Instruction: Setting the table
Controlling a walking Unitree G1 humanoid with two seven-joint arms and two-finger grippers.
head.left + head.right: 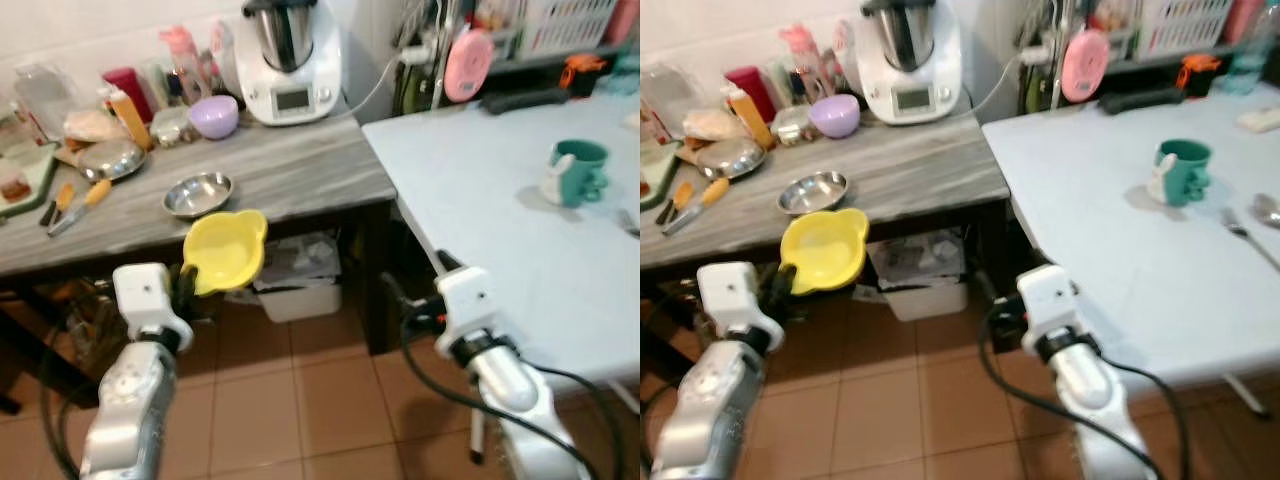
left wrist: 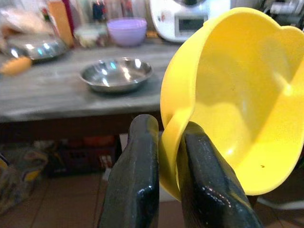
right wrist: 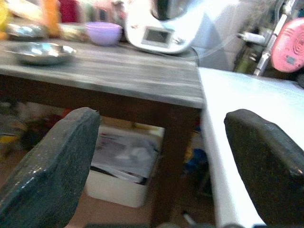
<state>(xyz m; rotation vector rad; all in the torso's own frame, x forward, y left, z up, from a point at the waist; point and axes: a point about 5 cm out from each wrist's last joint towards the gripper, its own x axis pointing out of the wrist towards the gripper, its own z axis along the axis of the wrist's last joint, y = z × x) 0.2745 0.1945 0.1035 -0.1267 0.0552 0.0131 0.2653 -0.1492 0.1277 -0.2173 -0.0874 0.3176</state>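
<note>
A yellow plastic bowl [image 1: 226, 250] hangs in front of the wooden counter's [image 1: 290, 175] front edge, pinched by its rim in my left gripper [image 1: 186, 283], which is shut on it. In the left wrist view the two black fingers [image 2: 137, 171] clamp the yellow bowl [image 2: 237, 104] at its edge. My right gripper [image 3: 161, 156] stands open and holds nothing, low beside the near corner of the pale blue table [image 1: 500, 210]. On that table stands a teal mug [image 1: 578, 172], with a fork [image 1: 1240, 232] and a spoon [image 1: 1266, 208] to its right.
The counter holds a steel bowl [image 1: 198, 193], a purple bowl [image 1: 214, 116], a white kitchen machine [image 1: 290, 60], a steel lid [image 1: 112, 160], bottles and a knife [image 1: 75, 208]. A white bin [image 1: 298, 280] sits under it on the tiled floor [image 1: 300, 400].
</note>
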